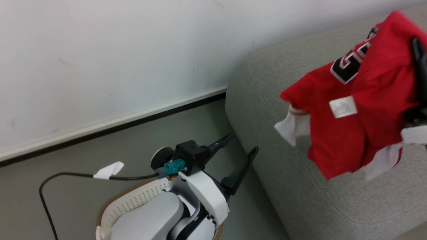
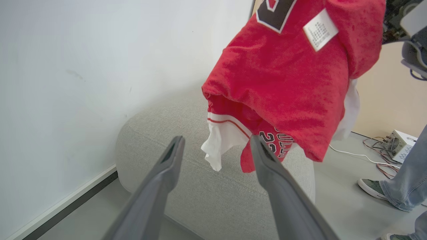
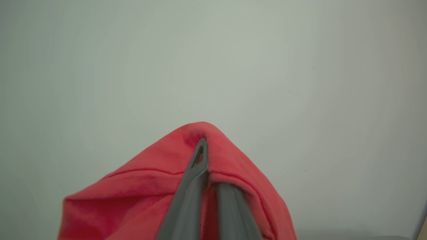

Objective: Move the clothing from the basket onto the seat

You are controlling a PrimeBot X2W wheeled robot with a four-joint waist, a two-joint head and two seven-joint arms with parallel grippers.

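Right gripper (image 3: pixel 203 150): fingers pinched together on the clothing (image 1: pixel 360 140), which we see hanging over the seat (image 1: pixel 300 193).
Left gripper (image 1: pixel 243 142): spread wide, empty, near the seat's rounded corner; its arm is over the basket (image 1: pixel 133 200).
Surroundings: wall (image 1: pixel 116 66) behind; person's shoe (image 2: pixel 368 187) past the seat.
Room: we see open cushion below the hem.

You have a large, rounded light-grey fabric sofa (image 1: pixel 293 200) standing on a smooth grey-green floor (image 1: pixel 83 160). Behind the sofa rises a plain matt white wall (image 1: pixel 116 50), faintly scuffed and evenly lit, edged at the floor by a white skirting board (image 1: pixel 133 116) above a black strip. Past the sofa's far end stands a pale beige panel (image 2: pixel 383 100)
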